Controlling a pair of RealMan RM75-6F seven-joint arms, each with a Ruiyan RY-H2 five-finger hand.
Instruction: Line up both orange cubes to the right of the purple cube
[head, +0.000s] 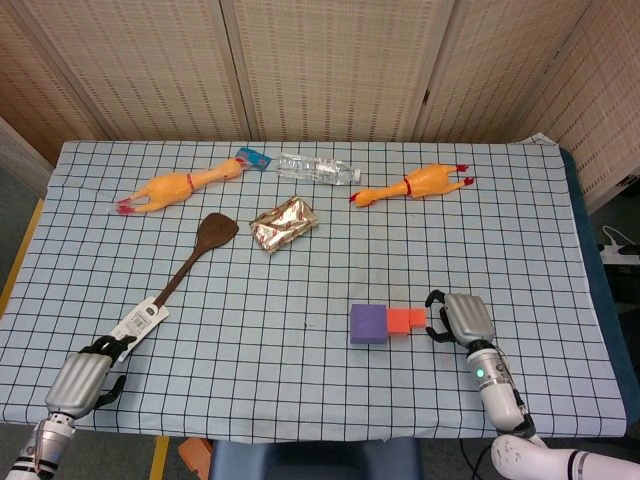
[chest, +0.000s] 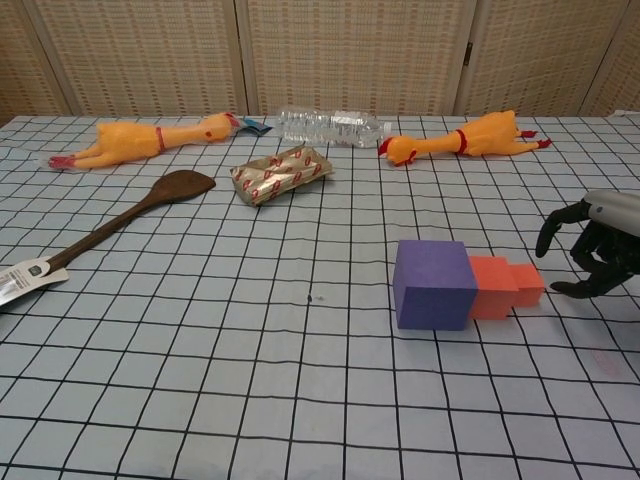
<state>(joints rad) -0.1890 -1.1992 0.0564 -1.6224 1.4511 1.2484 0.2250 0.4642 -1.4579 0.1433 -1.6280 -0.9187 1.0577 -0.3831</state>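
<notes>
Two orange cubes: one larger (chest: 492, 286) touching the purple cube's right face, one smaller (chest: 528, 283) touching the larger one's right side. One purple cube (chest: 433, 284). Two rubber chickens, one far left (chest: 150, 138), one far right (chest: 462, 138). One clear plastic bottle (chest: 333, 127) lying between them. One foil packet (chest: 280, 173). One dark wooden spatula (chest: 120, 222) with a tag. Two hands: left (head: 82, 379), right (chest: 600, 246).

No legible text; spatula tag (head: 139, 322) and foil packet (chest: 281, 172) print too small.
</notes>
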